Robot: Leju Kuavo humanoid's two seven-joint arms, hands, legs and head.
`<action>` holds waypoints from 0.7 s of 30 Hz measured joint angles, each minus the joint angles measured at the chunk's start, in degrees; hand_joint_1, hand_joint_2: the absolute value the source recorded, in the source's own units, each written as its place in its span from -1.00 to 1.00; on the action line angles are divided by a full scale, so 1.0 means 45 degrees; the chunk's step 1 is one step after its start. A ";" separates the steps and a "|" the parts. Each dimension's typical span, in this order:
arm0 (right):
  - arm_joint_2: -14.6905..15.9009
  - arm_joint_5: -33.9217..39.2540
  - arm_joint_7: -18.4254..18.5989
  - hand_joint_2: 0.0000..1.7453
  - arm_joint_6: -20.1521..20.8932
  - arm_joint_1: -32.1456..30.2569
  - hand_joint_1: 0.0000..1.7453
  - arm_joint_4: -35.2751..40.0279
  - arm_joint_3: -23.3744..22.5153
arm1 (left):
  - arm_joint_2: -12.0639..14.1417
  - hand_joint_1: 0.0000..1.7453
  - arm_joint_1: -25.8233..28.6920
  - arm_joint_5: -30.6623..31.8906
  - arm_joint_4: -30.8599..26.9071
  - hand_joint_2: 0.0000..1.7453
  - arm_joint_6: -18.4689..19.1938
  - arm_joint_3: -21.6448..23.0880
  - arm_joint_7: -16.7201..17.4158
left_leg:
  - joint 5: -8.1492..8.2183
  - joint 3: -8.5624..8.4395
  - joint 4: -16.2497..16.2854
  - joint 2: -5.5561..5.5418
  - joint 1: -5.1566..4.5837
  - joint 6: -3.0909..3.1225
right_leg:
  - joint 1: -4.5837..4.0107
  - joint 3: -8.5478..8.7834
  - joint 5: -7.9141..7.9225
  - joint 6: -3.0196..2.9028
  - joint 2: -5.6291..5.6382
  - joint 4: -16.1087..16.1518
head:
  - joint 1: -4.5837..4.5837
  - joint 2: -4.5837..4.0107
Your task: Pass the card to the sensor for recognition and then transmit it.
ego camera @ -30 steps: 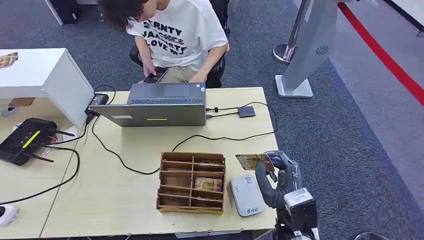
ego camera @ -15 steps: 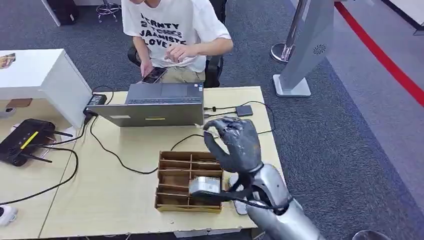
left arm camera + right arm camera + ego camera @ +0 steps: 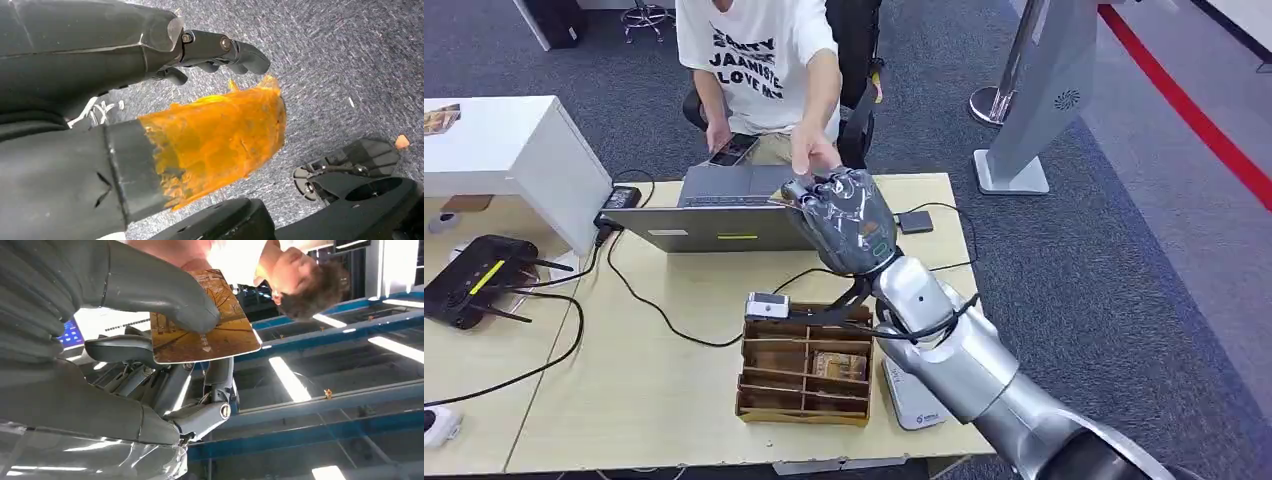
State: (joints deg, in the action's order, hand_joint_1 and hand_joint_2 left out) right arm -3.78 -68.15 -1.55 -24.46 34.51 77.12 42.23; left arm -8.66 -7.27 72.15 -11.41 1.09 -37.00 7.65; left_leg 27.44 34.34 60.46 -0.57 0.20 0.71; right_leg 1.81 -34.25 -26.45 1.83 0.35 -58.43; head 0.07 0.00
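Observation:
My right hand (image 3: pixel 842 220) is raised above the laptop's edge, its back toward the head camera. In the right wrist view the thumb (image 3: pixel 165 300) and fingers pinch an orange-brown card (image 3: pixel 205 332) with a tree picture. A person (image 3: pixel 764 60) seated behind the table reaches a hand (image 3: pixel 814 158) down to my right hand; I cannot tell whether it touches the card. The white card sensor (image 3: pixel 911 400) lies on the table right of the organizer, partly hidden by my forearm. My left hand (image 3: pixel 150 100) hangs over grey carpet, holding nothing, its fingers (image 3: pixel 225 50) loosely apart.
A brown wooden organizer (image 3: pixel 804 375) with compartments stands below my right arm. A grey laptop (image 3: pixel 724 225) with black cables sits at the table's far side. A black router (image 3: pixel 474 280) and a white box (image 3: pixel 514 150) are at the left. A grey kiosk base (image 3: pixel 1014 170) stands right.
My right arm has swung up from beside the sensor, across the organizer, to above the laptop with the card. The person has straightened up and stretched a hand out to my hand.

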 joint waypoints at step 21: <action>-0.0379 -0.2269 0.0865 1.00 -0.0554 0.1516 -1.00 -0.2600 0.0666 | -0.0015 -1.00 -0.0069 0.0127 0.0000 -1.00 0.0155 0.0607 0.0068 | 0.0001 0.0009 0.0000 0.0000 -0.0001 0.0000 | -0.0001 -0.0015 0.0000 0.0001 0.0000 0.0004 | 0.0000 0.0000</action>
State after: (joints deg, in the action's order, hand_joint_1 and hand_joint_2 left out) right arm -5.49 -78.36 2.34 -26.95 41.33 65.42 45.22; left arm -8.72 -7.58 72.72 -11.41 1.79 -34.27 7.96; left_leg 27.45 34.38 60.46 -0.57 0.20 0.71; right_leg 1.80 -34.32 -26.45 1.83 0.35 -58.41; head 0.07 0.00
